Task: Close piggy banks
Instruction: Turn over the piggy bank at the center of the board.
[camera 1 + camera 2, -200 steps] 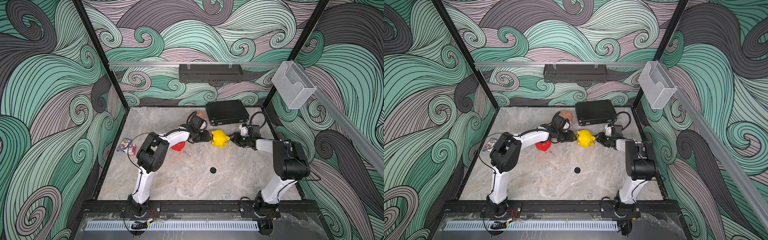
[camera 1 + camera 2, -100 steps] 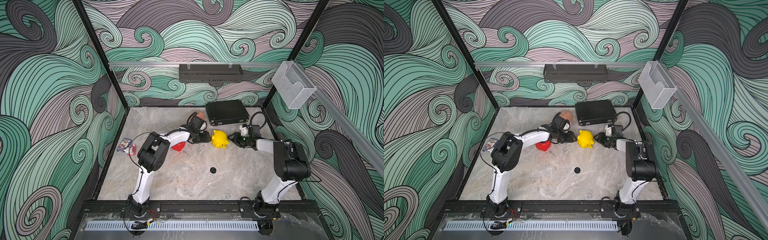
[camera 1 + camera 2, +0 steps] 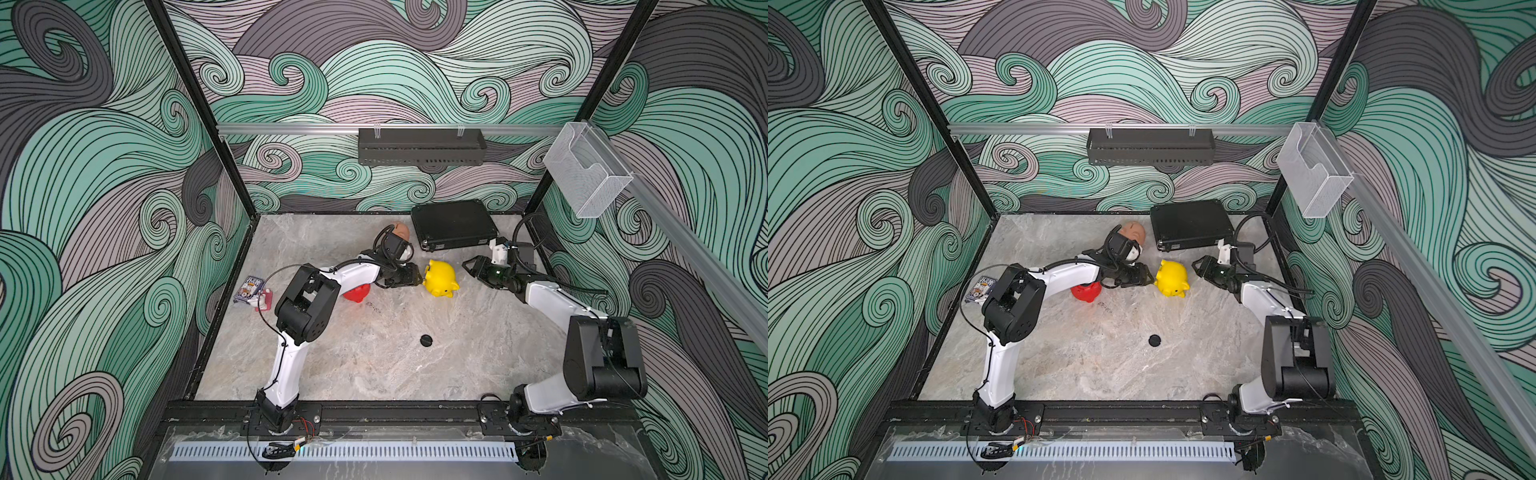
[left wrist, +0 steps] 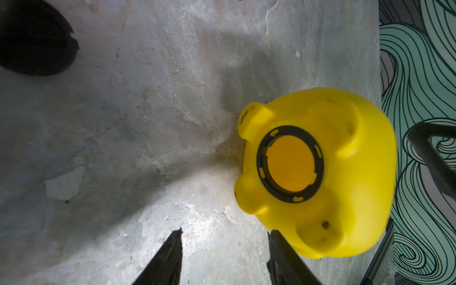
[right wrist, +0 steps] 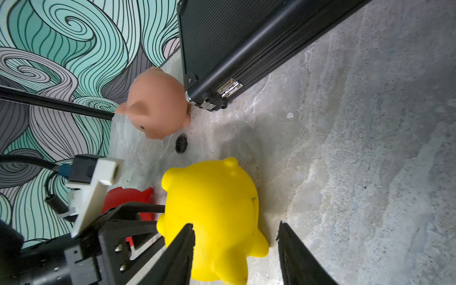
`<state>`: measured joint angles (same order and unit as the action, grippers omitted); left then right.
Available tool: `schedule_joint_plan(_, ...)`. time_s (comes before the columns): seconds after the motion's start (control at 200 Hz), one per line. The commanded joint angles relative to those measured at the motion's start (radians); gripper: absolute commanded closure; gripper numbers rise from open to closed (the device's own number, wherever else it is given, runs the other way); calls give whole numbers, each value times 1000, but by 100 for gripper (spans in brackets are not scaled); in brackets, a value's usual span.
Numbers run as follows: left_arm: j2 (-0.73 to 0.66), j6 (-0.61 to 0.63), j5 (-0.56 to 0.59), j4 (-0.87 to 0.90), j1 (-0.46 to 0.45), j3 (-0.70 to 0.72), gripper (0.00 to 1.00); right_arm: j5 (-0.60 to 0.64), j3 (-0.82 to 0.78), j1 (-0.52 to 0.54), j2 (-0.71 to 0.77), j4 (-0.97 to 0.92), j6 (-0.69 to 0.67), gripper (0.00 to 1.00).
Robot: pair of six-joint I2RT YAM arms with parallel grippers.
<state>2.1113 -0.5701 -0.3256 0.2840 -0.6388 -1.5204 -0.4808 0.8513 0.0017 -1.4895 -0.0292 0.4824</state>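
Yellow pig (image 3: pixel 441 277) lies tipped on its side mid-table, between the two grippers, belly hole (image 4: pixel 291 164) facing the left arm. In the left wrist view the hole is open: black ring, no plug in it.

Left gripper (image 3: pixel 419 279) is right at the pig's left flank; jaws apart, nothing between them. One fingertip (image 4: pixel 277 237) sits just beside or against the pig's edge, can't tell if it's touching.

Right gripper (image 3: pixel 468 268) is on the pig's right, a clear gap between them, jaws apart and empty. From its wrist view it sees the pig's back.

Key relation: hole axis runs roughly left-right, pointing at the left arm, so I'd judge plug insertion comes from the left while the right braces the back.

Loose plug (image 3: pixel 426 340) lies nearer the front, well clear of both grippers. A second plug (image 5: pixel 181 143) lies by the peach pig (image 5: pixel 158 106), far side near the black case (image 3: pixel 455 224).

Red pig (image 3: pixel 357 293) is left, half under the left arm.
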Motion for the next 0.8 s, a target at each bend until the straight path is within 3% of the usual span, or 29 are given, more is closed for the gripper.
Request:
schedule_joint_plan(0.0, -40, -4, -11, -11, 7, 13, 44, 8, -9, 30, 32, -83, -15, 48)
schedule_joint_plan(0.13, -47, -5, -10, -12, 8, 16, 44, 20, -16, 62, 49, -140, -40, 54)
schedule_joint_plan(0.796, -63, -20, -39, -9, 24, -21, 44, 55, 17, 114, -18, -202, -101, 63)
